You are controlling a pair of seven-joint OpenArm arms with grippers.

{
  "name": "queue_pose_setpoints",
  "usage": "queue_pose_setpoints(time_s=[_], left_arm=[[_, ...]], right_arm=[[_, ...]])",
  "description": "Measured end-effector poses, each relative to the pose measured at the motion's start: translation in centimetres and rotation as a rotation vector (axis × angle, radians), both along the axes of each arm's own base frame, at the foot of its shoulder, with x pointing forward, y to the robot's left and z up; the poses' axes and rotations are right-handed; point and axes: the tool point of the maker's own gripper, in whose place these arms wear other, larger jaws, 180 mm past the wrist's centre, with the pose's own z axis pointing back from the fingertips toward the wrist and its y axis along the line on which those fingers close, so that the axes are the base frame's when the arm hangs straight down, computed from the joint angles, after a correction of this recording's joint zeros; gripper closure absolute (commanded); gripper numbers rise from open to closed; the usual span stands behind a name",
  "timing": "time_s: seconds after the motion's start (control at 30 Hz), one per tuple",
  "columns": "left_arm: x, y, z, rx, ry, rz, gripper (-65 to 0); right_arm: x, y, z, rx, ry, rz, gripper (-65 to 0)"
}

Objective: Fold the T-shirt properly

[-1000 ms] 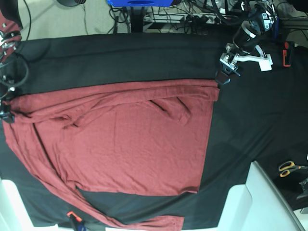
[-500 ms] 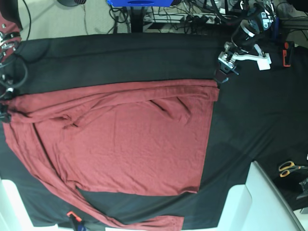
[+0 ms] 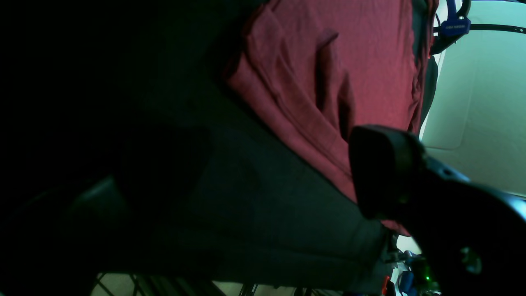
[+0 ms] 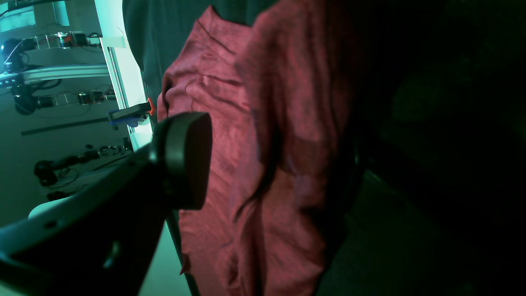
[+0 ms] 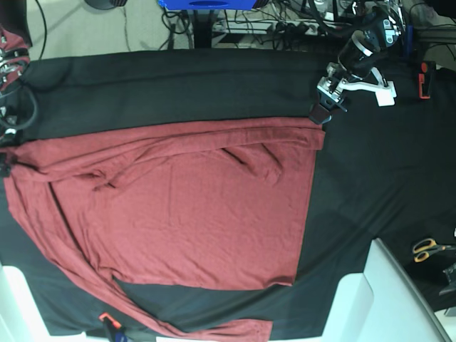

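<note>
The brick-red T-shirt [image 5: 178,206] lies spread flat on the black table cloth [image 5: 178,85], with a long sleeve trailing along the near edge. My left gripper [image 5: 318,112] hovers at the shirt's far right corner. In the left wrist view it [image 3: 242,185] is open over black cloth, with the T-shirt [image 3: 328,61] just beyond its fingertips [image 3: 382,168]. My right gripper [image 5: 4,165] sits at the shirt's far left corner, half out of the base view. In the right wrist view it [image 4: 287,156] stands open with bunched T-shirt [image 4: 267,102] cloth between its wide jaws; the far finger is lost in shadow.
Scissors [image 5: 429,249] lie at the right edge. A white bin [image 5: 385,299] stands at the near right corner. An orange and blue clamp [image 5: 110,324] grips the near edge. Cables and gear crowd the floor behind the table.
The left gripper has crept to the left, toward the shirt's far right corner. The right gripper has slid further off the left edge, its jaws narrowing slightly.
</note>
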Motion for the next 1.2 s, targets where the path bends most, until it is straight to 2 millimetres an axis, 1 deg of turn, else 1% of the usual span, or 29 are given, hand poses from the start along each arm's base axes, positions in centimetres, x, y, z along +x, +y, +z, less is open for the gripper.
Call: queue_pose_setpoints(time_s=[0.07,0.1,0.17,0.23,0.4,0.43,0.47,0.53,0.57,0.63,0.73,0.93,1.0,1.1,1.2], left_arm=[[0.0,0.0,0.0,0.0,0.0,0.0,-64.0],[0.0,0.0,0.0,0.0,0.0,0.0,-64.0],[0.0,0.0,0.0,0.001,0.0,0.0,-64.0],[0.0,0.1,0.0,0.001,0.0,0.001,-64.0],[0.0,0.1,0.0,0.003,0.001,0.0,-64.0],[0.0,0.1,0.0,0.003,0.001,0.0,-64.0],[0.0,0.1,0.0,0.003,0.001,0.0,-64.0],[0.0,0.0,0.0,0.002,0.0,-0.001,-64.0],[0.1,0.0,0.0,0.002,-0.001,-0.001,-64.0],[0.2,0.0,0.1,0.002,-0.004,-0.001,-64.0],[0.4,-0.1,0.1,-0.001,-0.009,0.0,-64.0],[0.5,-0.1,0.1,-0.002,-0.009,0.001,-64.0],[0.9,-0.2,0.3,-0.001,-0.019,0.0,-64.0],[1.8,0.1,0.1,0.073,-0.006,-0.041,-64.0],[3.3,0.2,0.2,0.103,-0.022,-0.054,-64.0]], right_arm=[[-0.1,-0.2,-0.2,-0.007,0.006,-0.017,-24.9],[-0.2,0.0,-0.3,-0.004,0.011,-0.02,-23.3],[-0.2,0.5,-0.6,0.003,0.008,-0.022,-22.8],[-0.1,0.5,-0.6,0.004,0.008,-0.022,-22.8],[-0.6,-0.3,-0.4,0.026,-0.016,-0.084,-21.8],[-0.7,-0.4,-0.4,0.027,-0.018,-0.089,-19.4],[-0.7,-0.4,-0.4,0.027,-0.018,-0.089,-15.3],[-0.6,-0.4,-0.4,0.028,-0.018,-0.089,-1.5],[-0.6,-0.4,-0.4,0.028,-0.018,-0.089,0.0],[-0.6,-0.4,-0.4,0.028,-0.018,-0.089,-2.4],[-0.6,-0.4,-0.4,0.028,-0.018,-0.089,-0.2],[-0.6,-0.4,-0.4,0.027,-0.017,-0.086,-0.5],[-0.6,-0.4,-0.4,0.027,-0.017,-0.086,-0.5],[-0.6,-0.4,-0.4,0.027,-0.017,-0.086,-0.5],[-0.6,-0.4,-0.4,0.027,-0.017,-0.086,-0.5]])
